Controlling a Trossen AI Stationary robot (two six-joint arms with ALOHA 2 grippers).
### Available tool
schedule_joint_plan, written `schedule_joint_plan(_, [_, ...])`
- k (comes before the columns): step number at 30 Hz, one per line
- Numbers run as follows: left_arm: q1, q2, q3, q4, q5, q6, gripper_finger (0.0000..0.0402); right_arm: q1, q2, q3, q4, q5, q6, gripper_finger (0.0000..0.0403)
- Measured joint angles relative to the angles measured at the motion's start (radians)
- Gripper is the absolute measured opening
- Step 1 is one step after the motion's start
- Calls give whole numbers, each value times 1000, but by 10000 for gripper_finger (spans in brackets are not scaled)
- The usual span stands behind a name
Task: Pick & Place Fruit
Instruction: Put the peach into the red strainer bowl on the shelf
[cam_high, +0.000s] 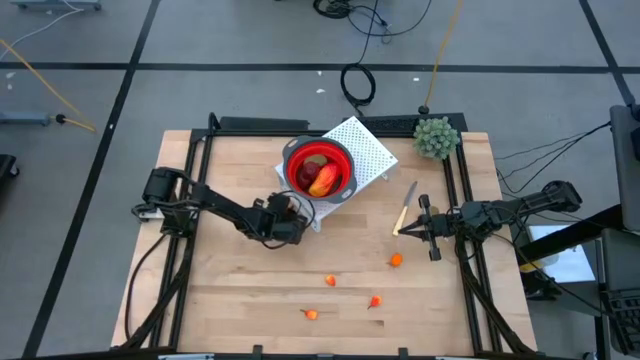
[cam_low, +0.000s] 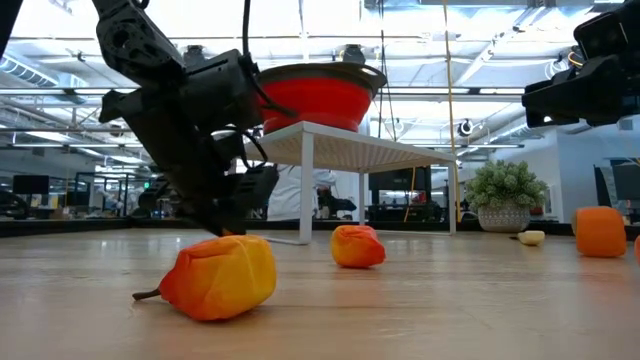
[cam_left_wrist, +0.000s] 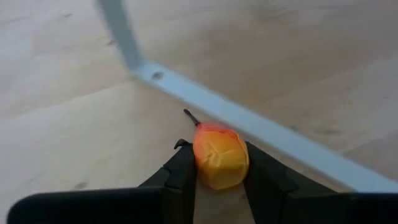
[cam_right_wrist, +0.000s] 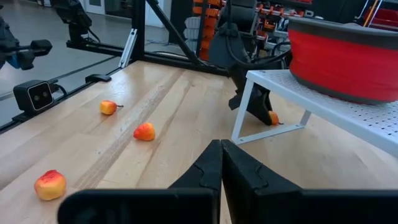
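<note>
Gripping a small orange-yellow fruit (cam_left_wrist: 219, 156) across its middle, the left end effector (cam_left_wrist: 219, 177) sits low on the table (cam_high: 240, 290) beside the white rack's leg (cam_left_wrist: 124, 34). Piece looks light, soft-skinned, slightly slippery. Right end effector (cam_right_wrist: 221, 163) waits clenched, empty.

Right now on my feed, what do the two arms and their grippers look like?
Both arms are black and jointed, with black cables looped along their links. The left gripper has two dark, wedge-shaped fingers. The right gripper has matching dark fingers tapering to a narrow tip. No markings are legible.
</note>
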Motion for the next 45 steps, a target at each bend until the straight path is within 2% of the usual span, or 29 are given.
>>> schedule_joint_plan(5, [-29, -46, -2, -138, 10, -102, 101, 0, 0, 0, 0, 0, 0, 0])
schedule_joint_plan(8, [-43, -73, -4, -193, 15, -107, 99, 0, 0, 0, -1, 0, 0, 0])
schedule_joint_plan(16, [-67, -78, -3, -214, 33, -159, 109, 0, 0, 0, -1, -1, 0, 0])
schedule_joint_plan(23, [-95, -99, -3, -220, 76, -185, 96, 0, 0, 0, -1, -1, 0, 0])
schedule_joint_plan(31, [-146, -266, -2, -237, 108, -172, 107, 0, 0, 0, -1, -1, 0, 0])
schedule_joint_plan(39, [-222, -450, -2, -224, 123, -109, 99, 0, -1, 0, -1, -1, 0, 0])
schedule_joint_plan(45, [-280, -535, -2, -147, 123, -74, 108, 0, 0, 0, -1, -1, 0, 0])
